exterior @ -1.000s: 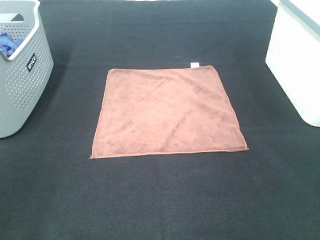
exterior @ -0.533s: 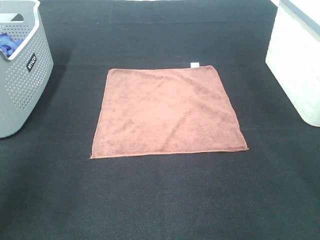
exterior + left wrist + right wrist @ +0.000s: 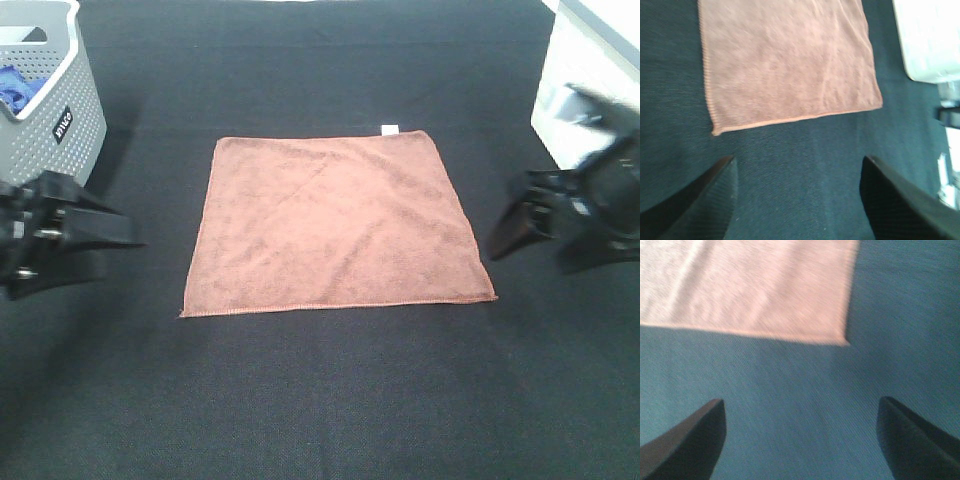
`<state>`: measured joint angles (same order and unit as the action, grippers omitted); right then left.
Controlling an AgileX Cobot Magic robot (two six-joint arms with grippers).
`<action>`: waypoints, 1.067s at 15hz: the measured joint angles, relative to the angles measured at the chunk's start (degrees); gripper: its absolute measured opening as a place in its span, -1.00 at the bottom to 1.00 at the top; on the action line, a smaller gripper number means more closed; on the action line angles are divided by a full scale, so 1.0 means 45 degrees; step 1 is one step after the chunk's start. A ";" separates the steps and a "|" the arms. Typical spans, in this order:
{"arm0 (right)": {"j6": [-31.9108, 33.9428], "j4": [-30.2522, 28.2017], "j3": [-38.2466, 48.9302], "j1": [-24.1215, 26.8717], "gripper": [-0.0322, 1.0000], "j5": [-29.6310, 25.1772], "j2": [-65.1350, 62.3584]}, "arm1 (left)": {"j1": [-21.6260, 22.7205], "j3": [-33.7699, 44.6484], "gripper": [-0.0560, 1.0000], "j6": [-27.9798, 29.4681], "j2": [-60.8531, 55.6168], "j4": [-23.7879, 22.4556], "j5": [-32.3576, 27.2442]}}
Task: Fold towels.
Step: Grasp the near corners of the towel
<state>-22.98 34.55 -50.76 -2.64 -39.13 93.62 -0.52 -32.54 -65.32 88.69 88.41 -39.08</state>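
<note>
Seeing towel (image 3: 335,222) spread flat and unfolded in the middle of black mat (image 3: 320,400), white tag (image 3: 389,128) on its far edge, well apart from grey perforated basket (image 3: 55,150) holding blue cloth (image 3: 14,88) at far left and white bin (image 3: 590,110) at far right. Got left gripper (image 3: 115,250) near towel's left edge, jaws spread wide, gripping nothing, clear of the fabric. Same for right gripper (image 3: 525,250) near towel's right edge: jaws wide apart, empty, a towel corner ahead of the fingers in the blurred wrist view.
</note>
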 joint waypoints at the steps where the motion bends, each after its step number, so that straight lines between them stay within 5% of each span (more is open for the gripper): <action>1: 0.0000 0.0000 0.0000 0.0000 0.57 0.0000 0.0000 | 0.0000 0.0000 0.36 0.0000 0.0000 0.0000 0.0000; 6: -0.4074 0.4431 -0.1693 0.2012 0.57 -0.1464 0.3170 | 0.0000 -0.2114 0.36 -0.0586 0.3527 0.0446 -0.0598; 16: -0.4940 0.4036 -0.2788 0.2114 0.56 -0.1528 0.5717 | -0.0229 -0.3540 0.36 -0.0700 0.6659 0.0484 -0.0688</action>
<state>-45.21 52.71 -63.31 6.88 -46.01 119.35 -1.55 -48.47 -68.47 118.66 90.58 -42.17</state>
